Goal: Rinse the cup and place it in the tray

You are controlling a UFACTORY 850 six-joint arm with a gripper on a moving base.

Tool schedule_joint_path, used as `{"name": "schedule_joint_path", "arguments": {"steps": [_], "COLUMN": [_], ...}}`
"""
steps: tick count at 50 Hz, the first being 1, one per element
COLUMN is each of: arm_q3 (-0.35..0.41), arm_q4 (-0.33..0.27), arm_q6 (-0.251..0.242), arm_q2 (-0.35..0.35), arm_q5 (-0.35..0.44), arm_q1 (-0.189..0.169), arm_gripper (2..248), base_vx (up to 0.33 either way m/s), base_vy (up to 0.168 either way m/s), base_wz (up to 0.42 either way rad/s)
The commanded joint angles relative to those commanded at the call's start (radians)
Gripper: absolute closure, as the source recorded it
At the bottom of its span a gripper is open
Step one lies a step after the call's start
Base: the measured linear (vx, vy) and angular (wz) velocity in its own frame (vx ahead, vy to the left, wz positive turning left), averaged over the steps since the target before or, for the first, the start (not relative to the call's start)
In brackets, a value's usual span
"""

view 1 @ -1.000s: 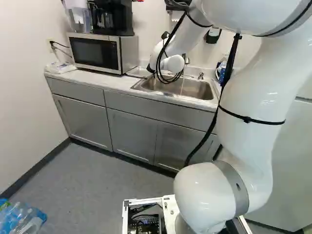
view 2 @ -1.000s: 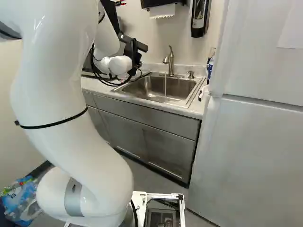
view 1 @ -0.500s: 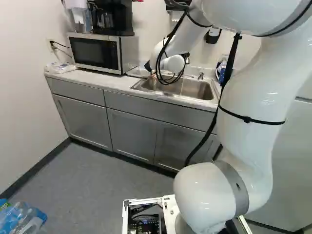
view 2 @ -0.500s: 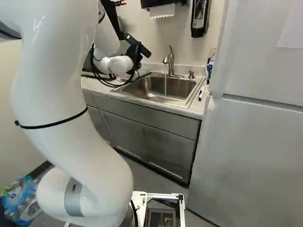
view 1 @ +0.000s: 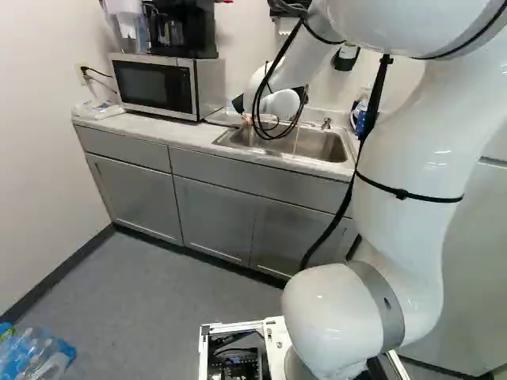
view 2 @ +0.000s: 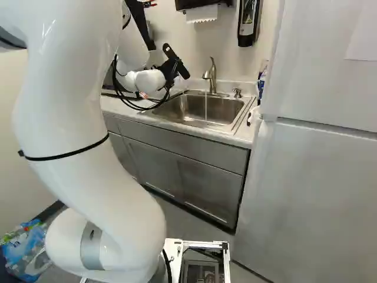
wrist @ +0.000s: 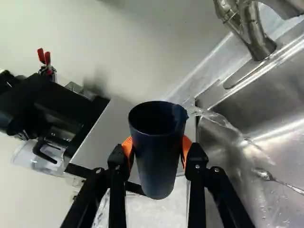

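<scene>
Part of the gripper [view 1: 247, 119] shows as a bit of orange beside the wrist, at the sink's left end. In the wrist view the gripper [wrist: 156, 149] is shut on a dark blue cup [wrist: 156, 161], an orange pad on each side. The cup is tilted, and water [wrist: 216, 117] runs from its rim toward the steel sink [wrist: 280, 104]. A thin stream falls from the faucet [view 2: 211, 76] into the basin. The flat metal tray [view 1: 225, 116] lies on the counter between microwave and sink, partly behind the arm.
The microwave [view 1: 162, 85] with a coffee maker [view 1: 184, 30] on top stands left of the sink. A spoon [wrist: 264, 175] lies in the basin. The fridge [view 2: 318, 177] rises at the right, and a soap dispenser [view 2: 248, 22] hangs on the wall.
My wrist has rolled: in the right base view its black bar has swung from nearly level to steeply slanted, and the gripper with the cup has turned along. The base has stayed put.
</scene>
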Motion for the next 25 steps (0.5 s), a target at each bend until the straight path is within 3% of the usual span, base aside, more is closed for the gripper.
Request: {"name": "schedule_joint_path", "arguments": {"steps": [25], "arm_q3": [0.0], "arm_q4": [0.0], "arm_q6": [0.263], "arm_q2": [0.0], "arm_q5": [0.0], "arm_q1": [0.0], "arm_gripper": [131], "base_vx": [0.0], "base_vy": [0.0], "base_wz": [0.0]}}
